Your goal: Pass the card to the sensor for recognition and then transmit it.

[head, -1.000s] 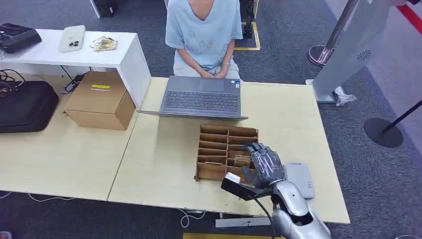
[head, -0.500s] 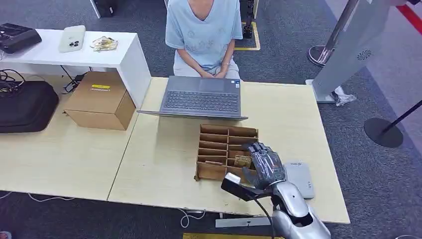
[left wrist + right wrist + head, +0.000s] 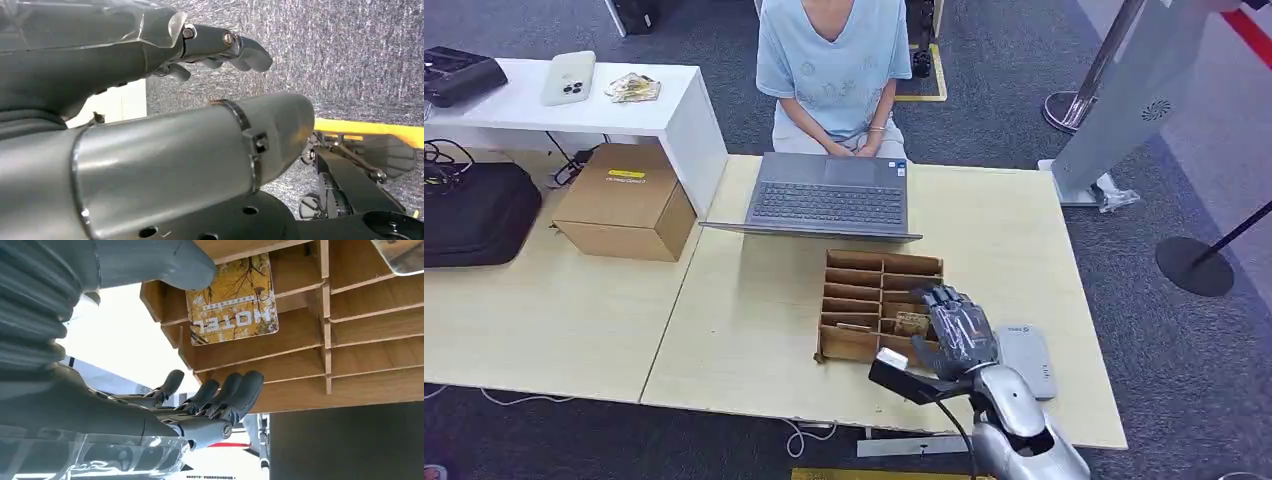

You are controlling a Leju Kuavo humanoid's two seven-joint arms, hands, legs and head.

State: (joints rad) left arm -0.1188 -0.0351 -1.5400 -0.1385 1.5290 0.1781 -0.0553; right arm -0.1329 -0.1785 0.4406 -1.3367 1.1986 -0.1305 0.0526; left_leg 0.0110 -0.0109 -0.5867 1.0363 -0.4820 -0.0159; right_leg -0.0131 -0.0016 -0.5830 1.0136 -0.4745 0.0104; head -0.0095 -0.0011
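Currently, your right hand hovers over the right-hand column of the wooden divider box, fingers spread apart and holding nothing. The card, yellow and printed HOTEL, leans in one slot of that box, just beside the thumb and apart from the fingers. Your sensor lies flat just beside the box. The left hand hangs over carpet, loosely extended, gripping nothing.

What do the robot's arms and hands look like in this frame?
The right arm is smooth silver metal, with a black box and cable at the wrist. The right hand is dark grey under clear plastic. The left hand matches: thick grey thumb, darker fingers, ribbed cover.
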